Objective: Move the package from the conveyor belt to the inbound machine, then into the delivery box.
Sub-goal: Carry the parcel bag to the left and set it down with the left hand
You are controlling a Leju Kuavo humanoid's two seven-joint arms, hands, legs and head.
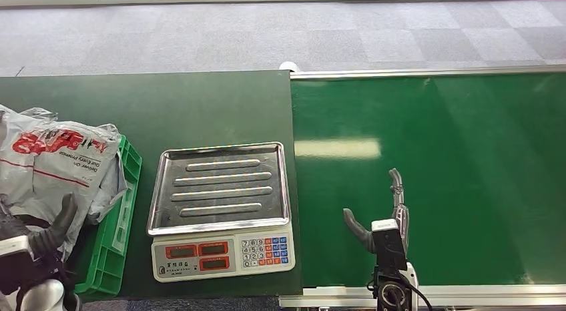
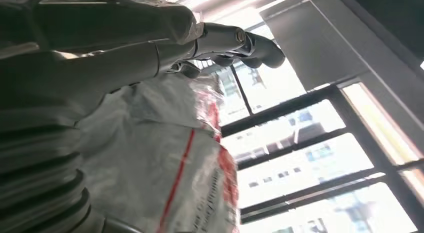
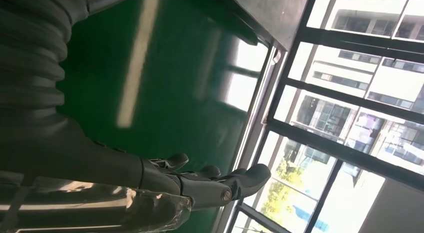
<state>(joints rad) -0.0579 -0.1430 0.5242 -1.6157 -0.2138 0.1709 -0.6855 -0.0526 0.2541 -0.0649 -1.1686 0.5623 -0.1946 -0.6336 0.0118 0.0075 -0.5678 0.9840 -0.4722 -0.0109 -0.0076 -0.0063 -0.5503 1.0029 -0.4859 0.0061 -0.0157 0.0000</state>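
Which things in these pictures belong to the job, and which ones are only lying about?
Belong to the job:
- grey package, over the crate by the left robot hand
- green conveyor belt, nothing on it
- scale, tray bare
- green crate
- right robot hand, fingers apart over the belt

Lying about:
- dark green table
- grey carpet

Grey package (image 1: 57, 161) with red print lies in the green delivery box (image 1: 119, 224) at far left, left hand (image 1: 37, 241) against it. Scale (image 1: 221, 209) sits centre. Right hand (image 1: 387, 221) hovers spread over the green conveyor belt (image 1: 467, 157).
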